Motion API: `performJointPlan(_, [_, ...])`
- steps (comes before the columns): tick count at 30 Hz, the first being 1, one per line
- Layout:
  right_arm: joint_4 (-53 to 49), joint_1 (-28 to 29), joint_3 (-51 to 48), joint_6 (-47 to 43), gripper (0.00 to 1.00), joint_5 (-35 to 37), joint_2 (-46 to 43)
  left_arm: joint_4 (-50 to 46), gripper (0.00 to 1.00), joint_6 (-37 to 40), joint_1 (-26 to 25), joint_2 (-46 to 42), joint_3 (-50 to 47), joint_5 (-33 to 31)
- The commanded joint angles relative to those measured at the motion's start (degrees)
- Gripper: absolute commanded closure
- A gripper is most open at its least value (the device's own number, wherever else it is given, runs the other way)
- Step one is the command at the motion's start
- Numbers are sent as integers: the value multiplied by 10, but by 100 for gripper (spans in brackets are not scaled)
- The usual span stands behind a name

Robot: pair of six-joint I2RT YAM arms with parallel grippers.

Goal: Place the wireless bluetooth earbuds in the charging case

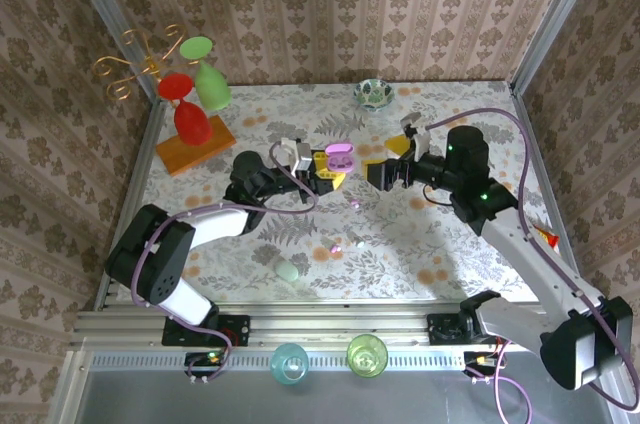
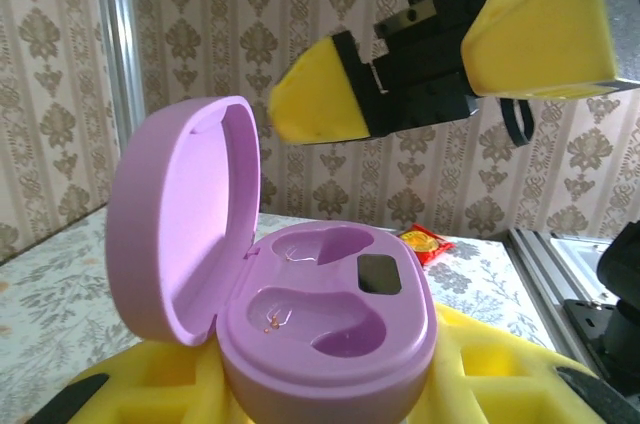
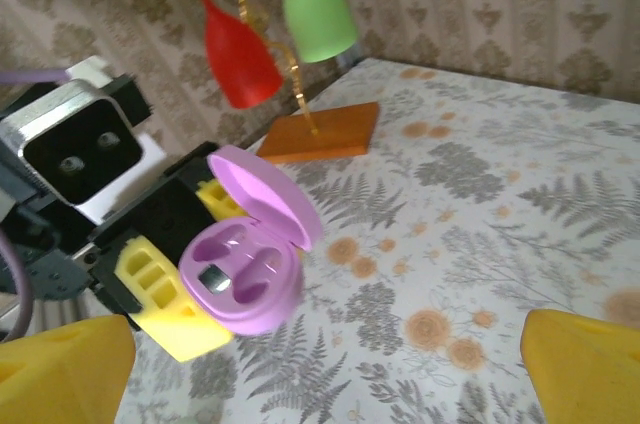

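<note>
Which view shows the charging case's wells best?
Left wrist: the charging case sits close up, lid open, both wells empty, plainly visible. Right wrist shows it smaller, tilted, wells partly visible. In top external it is a small lilac shape.

both arms are showing the same build, with glossy white link shells running between rounded black joint housings. the left arm (image 1: 215, 222) is carrying a thin left purple cable (image 1: 296, 206) that is looping along it, and the right arm (image 1: 530, 254) is trailing a matching right purple cable (image 1: 500, 112) in a wide arc. small green lights (image 1: 485, 196) are glowing on the right arm's black joints. the left gripper (image 1: 335, 172) is wearing blocky yellow fingers (image 3: 160, 299) with rectangular cut-outs on a black body, beside a silver-and-white camera block (image 3: 75, 149) showing two round dark holes. the right gripper (image 1: 385, 161) is ending in smooth yellow wedge fingers (image 2: 540, 34) on black mounts.
</note>
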Motion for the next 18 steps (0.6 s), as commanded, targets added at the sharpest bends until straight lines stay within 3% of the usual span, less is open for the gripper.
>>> performJointPlan(1, [-34,-8,-11,37,0,98,-5,44,80,-21,14,6,-10,1])
performJointPlan(5, [-107,-8,7,37,0,138,36,33,79,-8,27,-1,-17,-11])
performJointPlan(12, [-137,14,13,57,5,148,131,-12,79,34,33,-39,-36,-30])
performJointPlan(18, [-143,16,57,34,10,41,261,-49,79,55,33,-76,-49,-37])
